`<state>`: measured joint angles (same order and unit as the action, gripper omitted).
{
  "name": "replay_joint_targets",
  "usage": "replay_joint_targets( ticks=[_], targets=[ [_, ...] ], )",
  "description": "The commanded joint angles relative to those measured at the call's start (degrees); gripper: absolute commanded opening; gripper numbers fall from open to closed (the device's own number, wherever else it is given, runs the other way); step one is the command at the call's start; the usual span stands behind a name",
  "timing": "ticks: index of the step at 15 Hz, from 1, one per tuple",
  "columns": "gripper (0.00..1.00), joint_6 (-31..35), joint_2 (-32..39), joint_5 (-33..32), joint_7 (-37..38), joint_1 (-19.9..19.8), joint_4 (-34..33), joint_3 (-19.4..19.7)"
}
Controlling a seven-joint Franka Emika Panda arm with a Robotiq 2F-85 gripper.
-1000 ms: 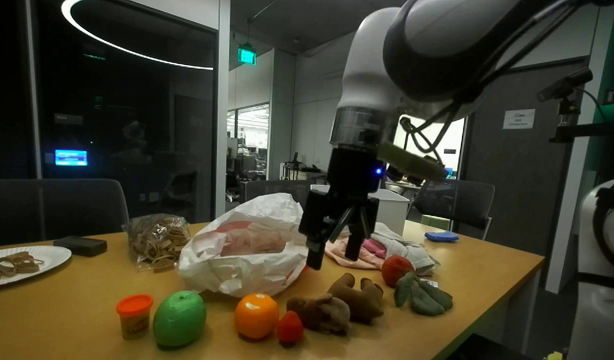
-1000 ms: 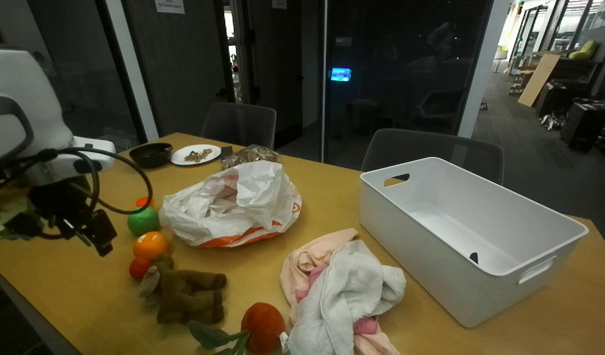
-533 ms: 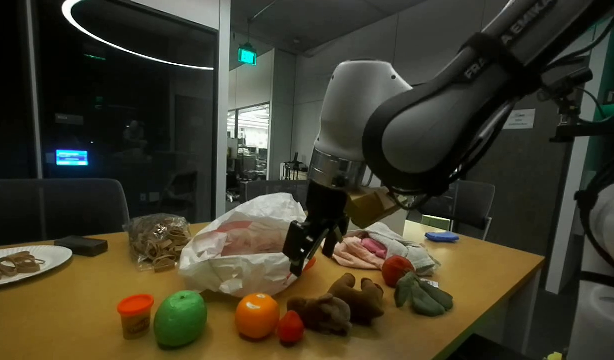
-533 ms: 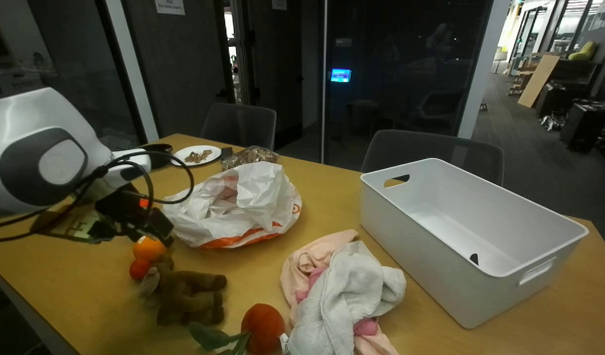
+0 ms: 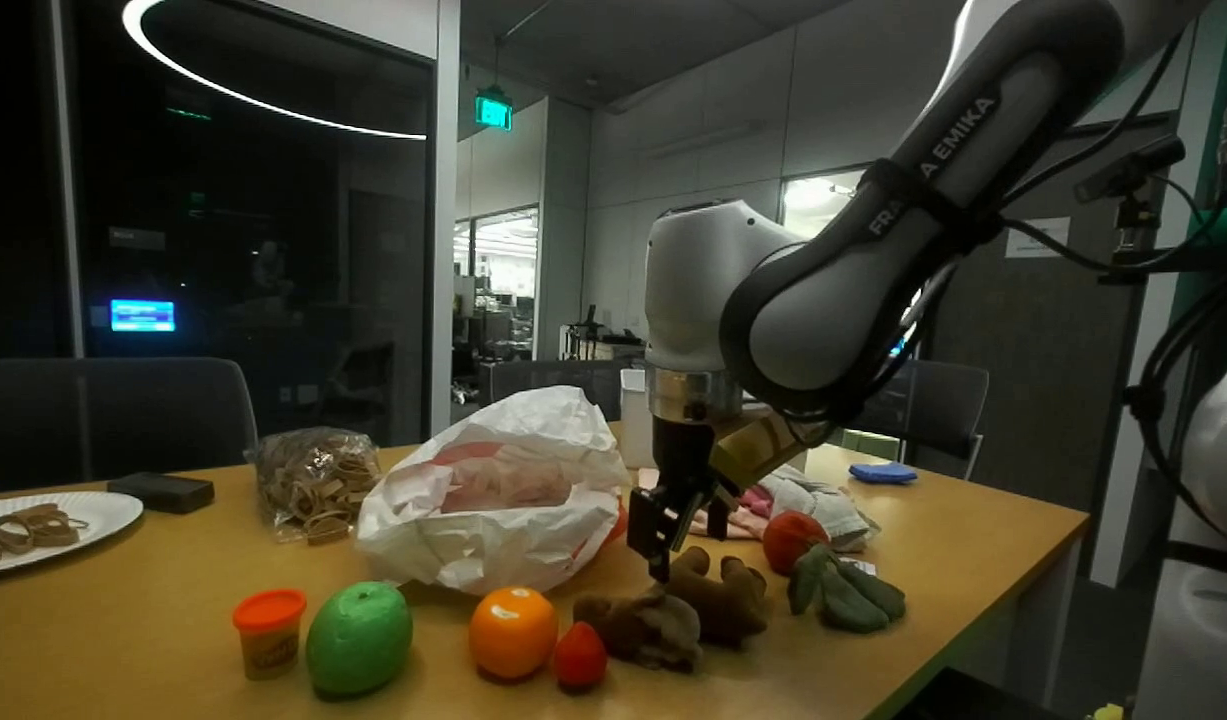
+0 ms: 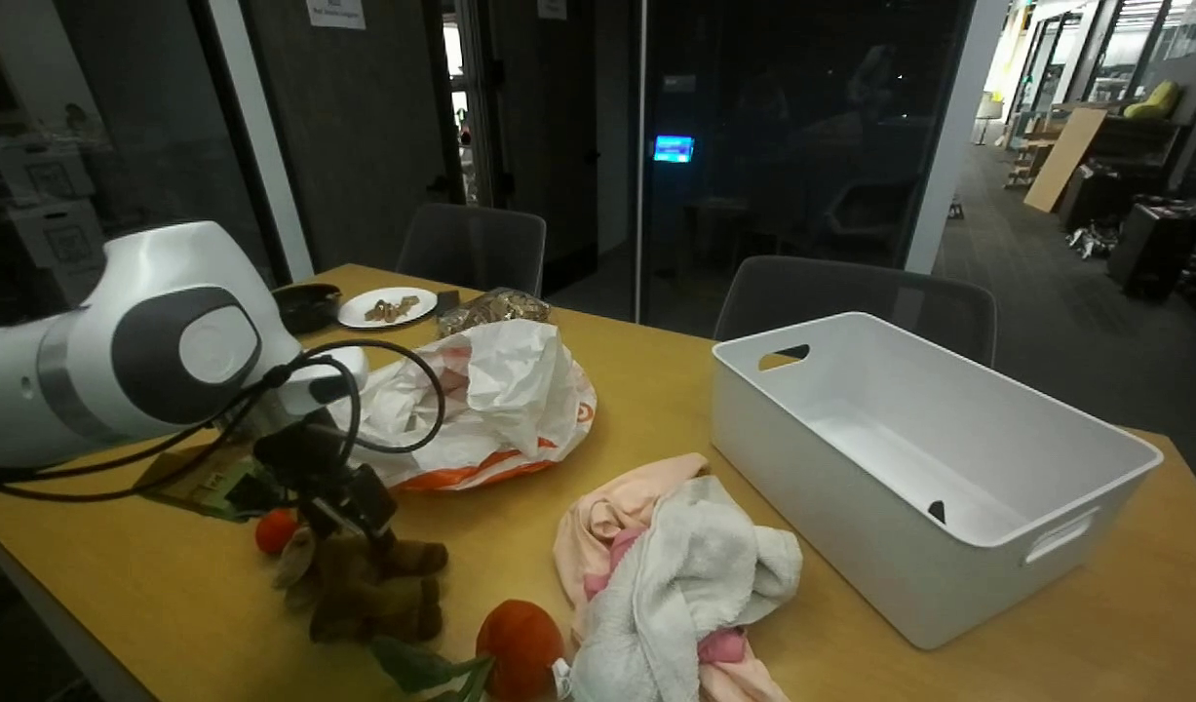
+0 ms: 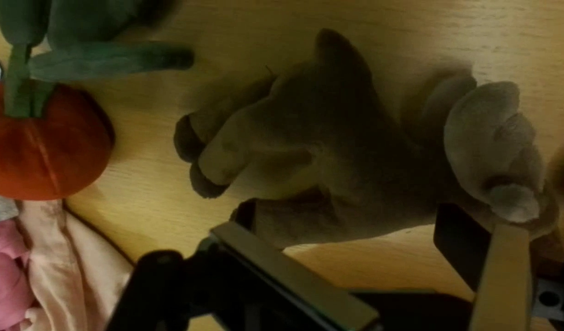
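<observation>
My gripper [image 5: 688, 545] is open and empty, pointing down just over the brown plush animal [image 5: 733, 600]. The plush lies on its side on the table and shows in the other views too [image 6: 378, 590] [image 7: 346, 151]. In the wrist view the gripper's fingers [image 7: 461, 243] stand wide apart along the plush's lower edge, one near its legs, one near its head. I cannot tell whether they touch it. A red-orange plush pumpkin [image 7: 47, 142] with green leaves [image 7: 107, 59] lies beside it. A small red fruit [image 5: 580, 655] and an orange [image 5: 513, 632] are near its head.
A white plastic bag [image 5: 493, 490] stands close behind the gripper. Pink and grey cloths [image 6: 680, 575] lie beside a large white bin [image 6: 934, 468]. A green fruit [image 5: 360, 638], an orange-lidded tub [image 5: 270, 633], a bag of rubber bands [image 5: 316, 483] and a paper plate [image 5: 103, 512] are farther along.
My gripper has come down and moved across the table to the plush animal, tilting on the way and now pointing down. It stays open. The objects on the table have not moved.
</observation>
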<state>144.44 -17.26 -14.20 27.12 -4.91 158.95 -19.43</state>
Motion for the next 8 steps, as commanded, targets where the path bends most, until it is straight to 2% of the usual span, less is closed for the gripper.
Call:
replay_joint_targets(
  ticks=[1,5,8],
  targets=[
    [1.00,-0.18,0.50,-0.20,-0.13,2.23,-0.10,2.47],
    [1.00,3.29,2.59,-0.36,0.42,2.47,-0.08,4.37],
    [1.00,3.34,4.19,1.43,-0.80,2.97,-0.11,6.09]
  ],
)
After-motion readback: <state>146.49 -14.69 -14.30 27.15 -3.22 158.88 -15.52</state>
